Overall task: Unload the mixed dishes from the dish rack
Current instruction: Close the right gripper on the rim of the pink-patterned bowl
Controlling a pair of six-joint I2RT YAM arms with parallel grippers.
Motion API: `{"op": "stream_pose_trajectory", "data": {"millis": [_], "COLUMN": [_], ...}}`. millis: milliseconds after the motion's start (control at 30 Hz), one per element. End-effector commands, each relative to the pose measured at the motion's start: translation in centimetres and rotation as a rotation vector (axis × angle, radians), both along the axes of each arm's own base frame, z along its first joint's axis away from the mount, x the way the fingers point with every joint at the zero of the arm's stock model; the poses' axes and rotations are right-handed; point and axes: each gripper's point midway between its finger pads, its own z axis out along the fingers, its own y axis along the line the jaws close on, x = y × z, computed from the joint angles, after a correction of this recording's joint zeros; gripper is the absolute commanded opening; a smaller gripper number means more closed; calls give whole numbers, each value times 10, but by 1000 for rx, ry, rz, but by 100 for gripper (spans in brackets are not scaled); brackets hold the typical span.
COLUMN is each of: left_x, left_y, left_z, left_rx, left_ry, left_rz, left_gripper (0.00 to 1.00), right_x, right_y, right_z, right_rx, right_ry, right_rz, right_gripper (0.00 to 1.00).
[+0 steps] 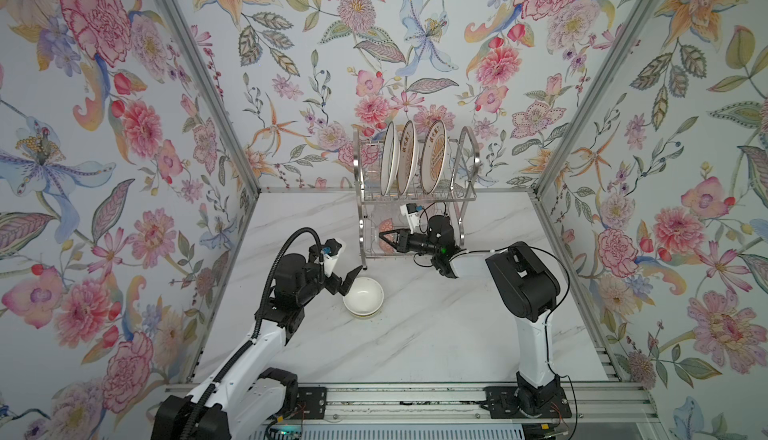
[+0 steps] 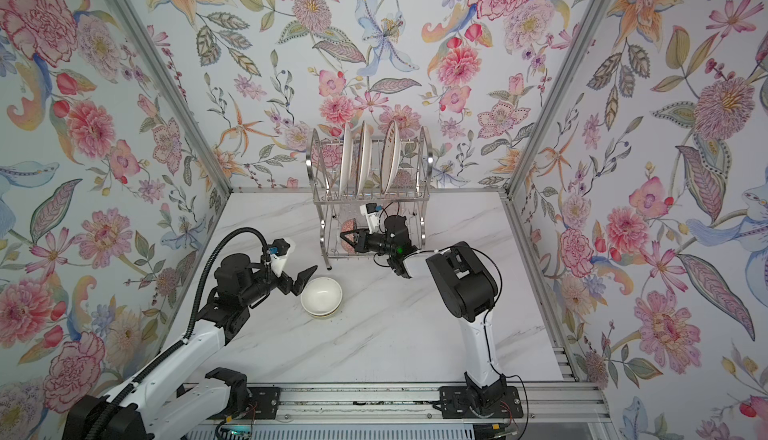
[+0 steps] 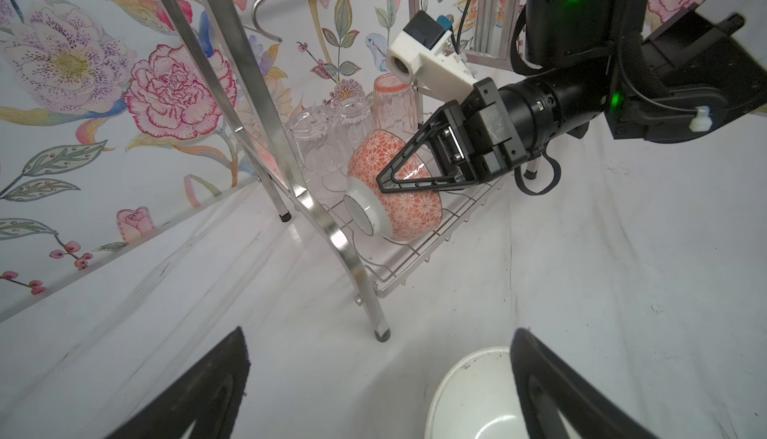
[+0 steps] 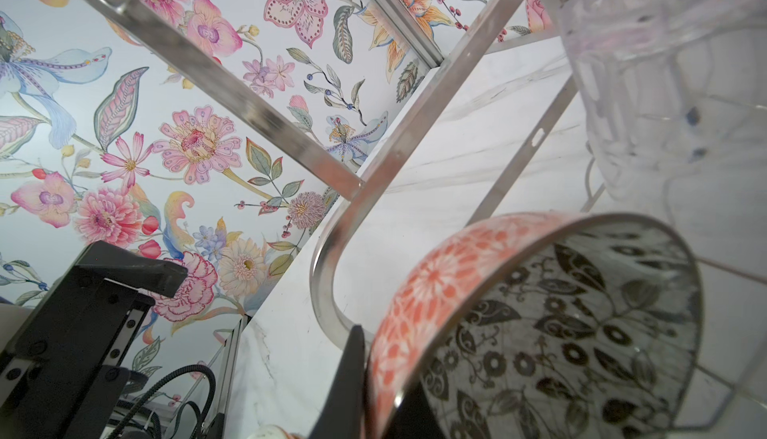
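The dish rack (image 1: 419, 198) (image 2: 372, 198) stands at the back of the table. Three white plates (image 1: 434, 159) with orange centres stand upright in its top tier. On the lower shelf an orange patterned bowl (image 3: 394, 208) (image 4: 456, 287) lies tilted on its side, dark leaf pattern inside. My right gripper (image 1: 381, 235) (image 3: 384, 181) (image 4: 379, 391) reaches into the lower tier, shut on this bowl's rim with one finger outside and one inside. Behind the bowl stand clear cups (image 3: 315, 142) and a pink-tinted cup (image 3: 394, 100), upside down. My left gripper (image 1: 349, 282) (image 3: 377, 354) is open and empty beside a white bowl (image 1: 363, 294) (image 3: 473, 395).
The white bowl sits nested on another bowl on the marble table (image 1: 436, 334), in front of the rack's left front leg (image 3: 379, 329). Floral walls close in the back and both sides. A metal rail (image 1: 415, 396) runs along the front edge.
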Motion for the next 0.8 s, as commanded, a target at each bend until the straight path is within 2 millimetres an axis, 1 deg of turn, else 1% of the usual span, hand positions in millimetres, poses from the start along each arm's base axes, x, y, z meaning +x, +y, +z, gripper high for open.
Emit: {"op": "stream_pose_trajectory", "data": {"millis": [0, 267, 467, 767], "left_x": [2, 3, 2, -2], "left_y": [-2, -4, -4, -3], "left_z": [5, 12, 23, 36], "left_rx": [4, -14, -28, -49], "left_ry": [-33, -49, -72, -100], "left_rz": [-4, -8, -9, -7], "left_gripper": [99, 99, 99, 100], "right_x": [9, 6, -2, -13], "right_y": [0, -2, -6, -10], "right_z": [16, 30, 48, 69], "right_rx": [67, 106, 147, 194], "right_ry": [-42, -102, -168, -245], "right_rz": [-18, -11, -5, 13], "right_gripper": [0, 0, 0, 0]}}
